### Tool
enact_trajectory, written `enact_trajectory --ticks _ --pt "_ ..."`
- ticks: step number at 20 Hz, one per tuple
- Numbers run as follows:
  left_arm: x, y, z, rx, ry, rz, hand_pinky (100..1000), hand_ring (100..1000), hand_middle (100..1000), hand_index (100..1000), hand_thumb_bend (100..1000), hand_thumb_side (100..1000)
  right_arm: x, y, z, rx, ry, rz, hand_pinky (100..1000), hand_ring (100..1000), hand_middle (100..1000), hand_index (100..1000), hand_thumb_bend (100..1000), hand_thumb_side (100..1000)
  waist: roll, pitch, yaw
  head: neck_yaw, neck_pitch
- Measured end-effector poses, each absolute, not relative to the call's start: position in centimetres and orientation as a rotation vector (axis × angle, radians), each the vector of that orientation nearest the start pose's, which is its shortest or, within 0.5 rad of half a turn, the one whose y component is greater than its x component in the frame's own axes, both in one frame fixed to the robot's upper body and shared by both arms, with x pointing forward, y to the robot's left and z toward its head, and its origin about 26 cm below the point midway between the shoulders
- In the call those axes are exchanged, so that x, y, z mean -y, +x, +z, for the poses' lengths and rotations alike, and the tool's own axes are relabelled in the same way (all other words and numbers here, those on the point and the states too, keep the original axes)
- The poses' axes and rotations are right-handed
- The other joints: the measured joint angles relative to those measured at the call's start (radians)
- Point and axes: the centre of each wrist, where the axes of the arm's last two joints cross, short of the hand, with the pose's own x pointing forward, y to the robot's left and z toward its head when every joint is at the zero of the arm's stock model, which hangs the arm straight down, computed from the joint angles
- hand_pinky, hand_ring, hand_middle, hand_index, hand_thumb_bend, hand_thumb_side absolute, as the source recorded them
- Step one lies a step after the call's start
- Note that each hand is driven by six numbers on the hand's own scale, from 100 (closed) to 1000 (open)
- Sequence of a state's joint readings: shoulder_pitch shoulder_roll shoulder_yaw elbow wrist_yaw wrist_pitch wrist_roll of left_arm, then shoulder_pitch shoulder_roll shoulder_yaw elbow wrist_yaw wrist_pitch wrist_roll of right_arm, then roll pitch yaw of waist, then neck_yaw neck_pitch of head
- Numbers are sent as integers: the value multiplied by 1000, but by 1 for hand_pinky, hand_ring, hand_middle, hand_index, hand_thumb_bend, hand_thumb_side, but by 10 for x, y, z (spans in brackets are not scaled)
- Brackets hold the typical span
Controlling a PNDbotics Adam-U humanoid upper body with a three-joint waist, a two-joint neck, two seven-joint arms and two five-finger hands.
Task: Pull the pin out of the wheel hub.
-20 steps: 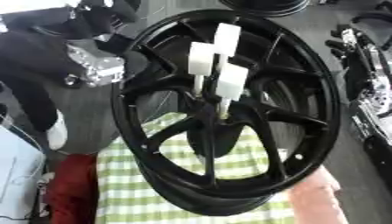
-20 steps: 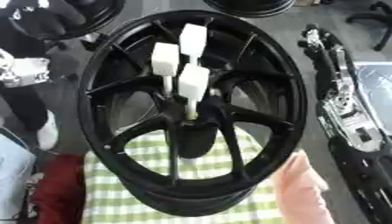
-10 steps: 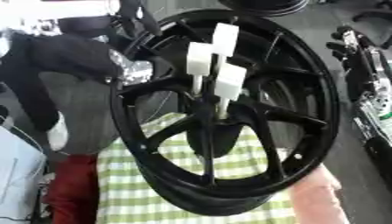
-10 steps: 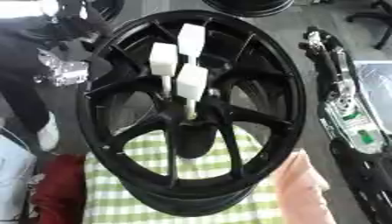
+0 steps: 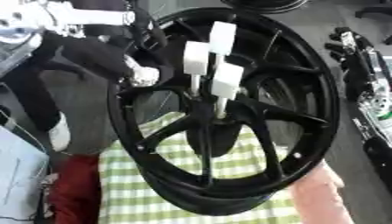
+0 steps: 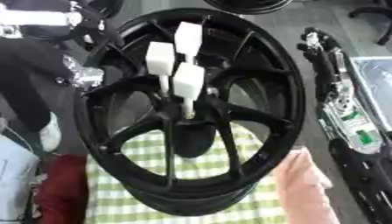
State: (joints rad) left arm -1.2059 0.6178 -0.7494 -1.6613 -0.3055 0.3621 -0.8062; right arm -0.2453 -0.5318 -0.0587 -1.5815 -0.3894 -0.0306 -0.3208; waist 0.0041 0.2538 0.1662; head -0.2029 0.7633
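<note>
At the frame's centre, three white pins (image 5: pixel 212 70) stick out of the black wheel (image 6: pixel 253 131) hub. The left robot hand (image 5: pixel 115 57), upper left, reaches the rim; its fingers cannot be made out.

This looks like a workshop or robotics lab. A big black wheel (image 6: pixel 191 113) stands on a green checked cloth (image 5: pixel 153 197) over the surface, and the rim of a second wheel (image 6: pixel 249 5) lies on the grey floor (image 6: pixel 337 17) behind it. Along the right side sits black machinery with bare metal parts and a green circuit board (image 6: pixel 356 131). An office chair base (image 6: pixel 379 11) shows at the far right corner.
</note>
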Motion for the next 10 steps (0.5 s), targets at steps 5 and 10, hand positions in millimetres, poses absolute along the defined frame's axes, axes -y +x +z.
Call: enact_trajectory --ticks 5,10 --pt "-95 353 321 1364 524 -2040 798 819 839 893 382 474 362 332 122 1874 -310 -167 931 796 763 796 100 648 -1 3 -1 8 0" --pt "-93 357 321 1426 539 -2016 802 831 847 894 377 461 361 333 119 1866 -306 -171 932 796 763 796 100 651 -1 3 1 17 -1"
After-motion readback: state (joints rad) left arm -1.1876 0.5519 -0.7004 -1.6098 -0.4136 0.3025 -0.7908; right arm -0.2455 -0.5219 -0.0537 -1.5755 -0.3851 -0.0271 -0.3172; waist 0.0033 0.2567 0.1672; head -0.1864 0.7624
